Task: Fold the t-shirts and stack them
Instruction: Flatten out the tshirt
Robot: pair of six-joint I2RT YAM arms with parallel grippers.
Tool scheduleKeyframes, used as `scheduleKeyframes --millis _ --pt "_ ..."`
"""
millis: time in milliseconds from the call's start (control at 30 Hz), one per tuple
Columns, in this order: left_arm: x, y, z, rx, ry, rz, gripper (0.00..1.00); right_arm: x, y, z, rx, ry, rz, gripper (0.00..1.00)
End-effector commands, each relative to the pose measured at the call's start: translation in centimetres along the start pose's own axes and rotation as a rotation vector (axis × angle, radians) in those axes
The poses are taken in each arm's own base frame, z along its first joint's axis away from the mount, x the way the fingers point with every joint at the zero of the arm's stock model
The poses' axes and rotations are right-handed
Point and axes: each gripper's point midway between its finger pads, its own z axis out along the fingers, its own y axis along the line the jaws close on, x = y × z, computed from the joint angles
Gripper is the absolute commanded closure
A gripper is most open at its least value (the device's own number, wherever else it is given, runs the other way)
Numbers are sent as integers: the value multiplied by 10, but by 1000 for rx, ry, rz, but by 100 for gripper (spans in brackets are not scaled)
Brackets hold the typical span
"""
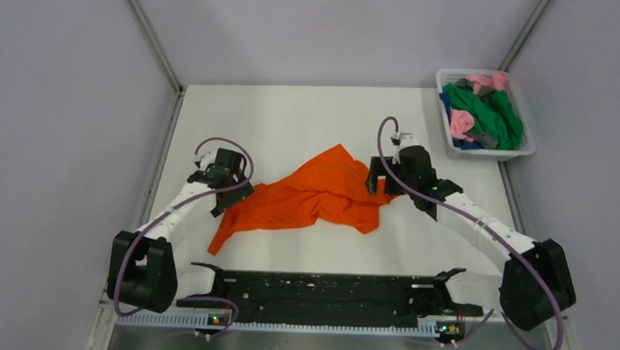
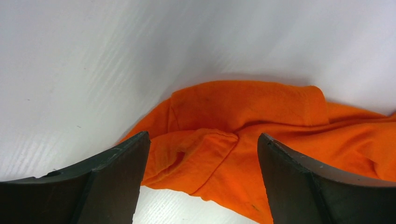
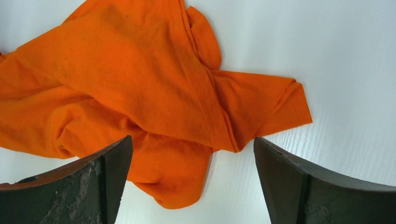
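Observation:
A bright orange t-shirt [image 1: 314, 194] lies crumpled in the middle of the white table. My left gripper [image 1: 230, 189] is open at the shirt's left edge; in the left wrist view a folded orange sleeve or hem [image 2: 210, 154] lies between its fingers [image 2: 116, 172]. My right gripper [image 1: 378, 177] is open at the shirt's right edge; in the right wrist view the orange cloth [image 3: 140, 84] spreads ahead and a lobe of it lies between the fingers [image 3: 289, 177]. Neither gripper holds the cloth. Other t-shirts [image 1: 484, 111], green, pink, blue and grey, are heaped in a basket.
A white mesh basket [image 1: 527, 149] stands at the table's back right corner. Grey walls close the table on the left, back and right. A black bar [image 1: 326, 288] with the arm bases runs along the near edge.

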Motion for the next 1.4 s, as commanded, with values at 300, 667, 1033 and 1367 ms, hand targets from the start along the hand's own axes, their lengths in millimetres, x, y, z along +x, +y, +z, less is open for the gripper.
scheduleKeyframes --millis 300,667,1033,1367 --pt "4 2 -5 47 -22 -41 30 -65 42 87 -62 -3 -35 2" --pt "12 0 13 19 10 -37 88 -79 62 164 -51 11 -63 9" --pt "-1 14 -10 63 -103 -53 100 -47 76 223 84 86 -170 19" --pt "-1 9 -31 167 -128 -76 100 -18 74 218 158 111 -185 78"
